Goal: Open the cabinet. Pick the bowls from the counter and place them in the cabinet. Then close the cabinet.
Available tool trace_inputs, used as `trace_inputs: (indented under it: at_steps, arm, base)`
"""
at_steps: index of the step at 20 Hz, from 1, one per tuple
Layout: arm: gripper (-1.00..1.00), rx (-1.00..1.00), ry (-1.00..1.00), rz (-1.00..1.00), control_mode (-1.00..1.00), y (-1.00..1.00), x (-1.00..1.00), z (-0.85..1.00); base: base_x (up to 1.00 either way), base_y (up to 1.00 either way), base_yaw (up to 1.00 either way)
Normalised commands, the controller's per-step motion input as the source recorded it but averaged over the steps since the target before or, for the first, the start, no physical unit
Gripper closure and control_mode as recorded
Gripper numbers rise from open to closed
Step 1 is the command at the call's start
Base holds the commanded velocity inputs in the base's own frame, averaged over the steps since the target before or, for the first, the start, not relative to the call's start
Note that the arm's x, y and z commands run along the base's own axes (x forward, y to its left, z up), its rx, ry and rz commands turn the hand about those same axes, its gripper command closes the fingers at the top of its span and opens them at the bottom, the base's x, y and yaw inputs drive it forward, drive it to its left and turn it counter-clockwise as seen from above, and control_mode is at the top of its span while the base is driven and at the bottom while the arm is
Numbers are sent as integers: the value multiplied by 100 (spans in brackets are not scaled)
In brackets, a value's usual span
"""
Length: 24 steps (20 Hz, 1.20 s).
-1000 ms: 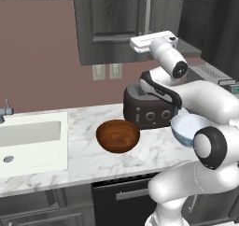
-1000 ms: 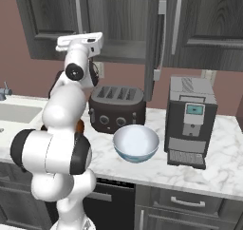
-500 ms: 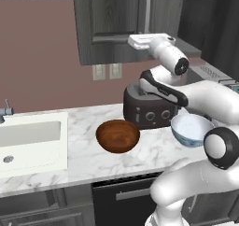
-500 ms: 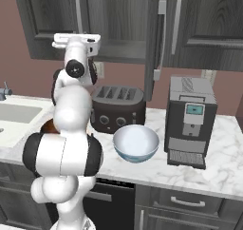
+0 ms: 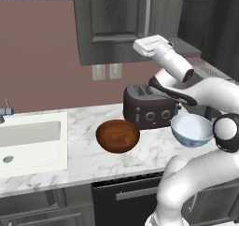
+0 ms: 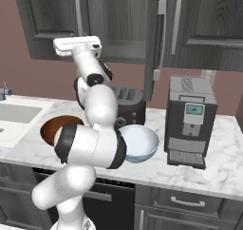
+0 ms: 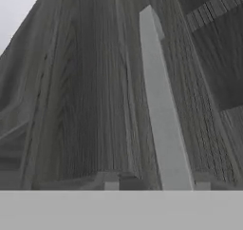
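Up high, the tool [image 5: 141, 44] sits at the lower front of the cabinet [image 5: 116, 24], close against the dark grey wood-grain door with its long silver bar handle [image 7: 161, 115]. In the hand view that handle runs slanted above the flat grey band of the gripper at the bottom edge; whether the fingers touch the handle cannot be told. In the right base view one cabinet door stands edge-on, swung out from the wall.

Well below the tool lies the bench [image 5: 79, 150], a white marble slab with grey veining and a thick front edge. Below and to the tool's left rests the reddish-brown wooden bowl [image 5: 117, 135], upright, near the bench's front edge. Below and to its right sits the white bowl with the pale blue outside [image 5: 191, 130], partly covered by the arm. Between the two bowls and further back stands a dark toaster [image 5: 148, 109], against the wall. Far to the left a white sink [image 5: 30, 138] is set into the bench, with a faucet [image 5: 5, 110] at its back. At the right end stands a grey coffee machine [image 6: 190, 119]. The wall behind is dusky pink and carries a pale double outlet [image 5: 106, 71]. Dark drawer fronts [image 6: 185, 203] run under the bench.
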Motion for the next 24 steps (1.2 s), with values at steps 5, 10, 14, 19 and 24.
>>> trace_inputs:
  at_steps: [5,10,14,19,24]
  arm:
    - [100,-39,-1,45,-100,100,-23,13]
    - [100,-40,0,43,-100,100,-50,51]
    - [100,-41,-1,38,-100,100,-86,61]
    - [100,-37,-1,33,-100,100,-99,40]
    - [100,-30,0,26,-100,100,-92,42]
  base:
    - [0,0,0]
    - [0,0,0]
    - [0,0,0]
    - [0,0,0]
    - [0,0,0]
